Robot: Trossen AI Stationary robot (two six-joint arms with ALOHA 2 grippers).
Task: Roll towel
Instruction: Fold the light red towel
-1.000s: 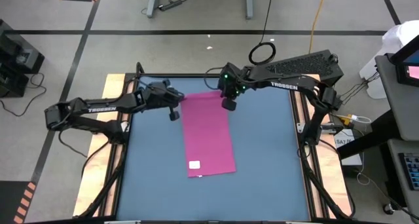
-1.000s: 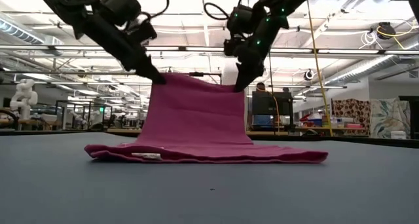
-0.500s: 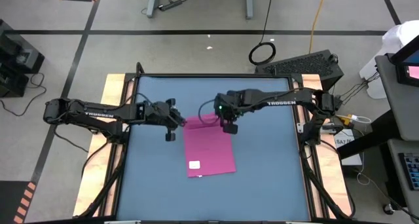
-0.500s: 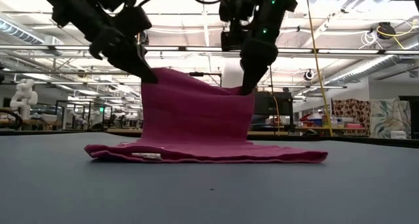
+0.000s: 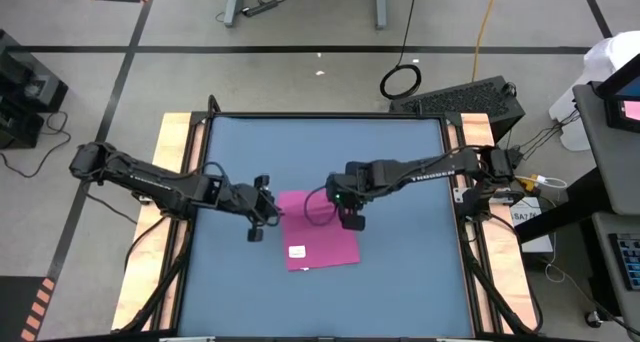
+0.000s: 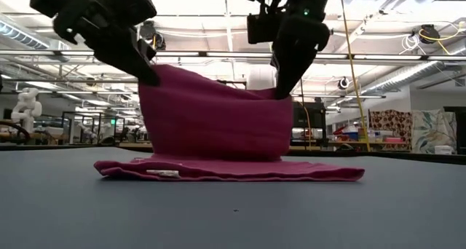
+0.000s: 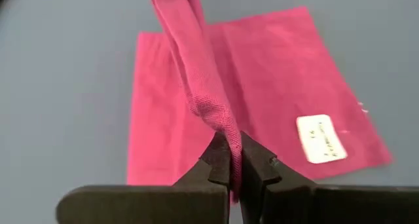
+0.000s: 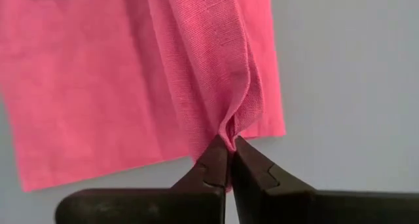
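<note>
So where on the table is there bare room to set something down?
The far half of the table beyond both arms is bare, as are strips beside the towel. The middle is crowded: left gripper and right gripper hold the towel's lifted edge.

Over the last second we have carried the towel's (image 5: 320,232) far edge from the back of the tabletop (image 5: 410,272) toward its front. Our left claw (image 5: 272,213) and right claw (image 5: 347,216), each pinching a corner, have travelled forward with the edge and now hang above the middle of the cloth. The flat strip seen from above has shortened by roughly half, and the low view shows the lifted part bulging into a taller, rounder fold over the flat lower layer.
</note>
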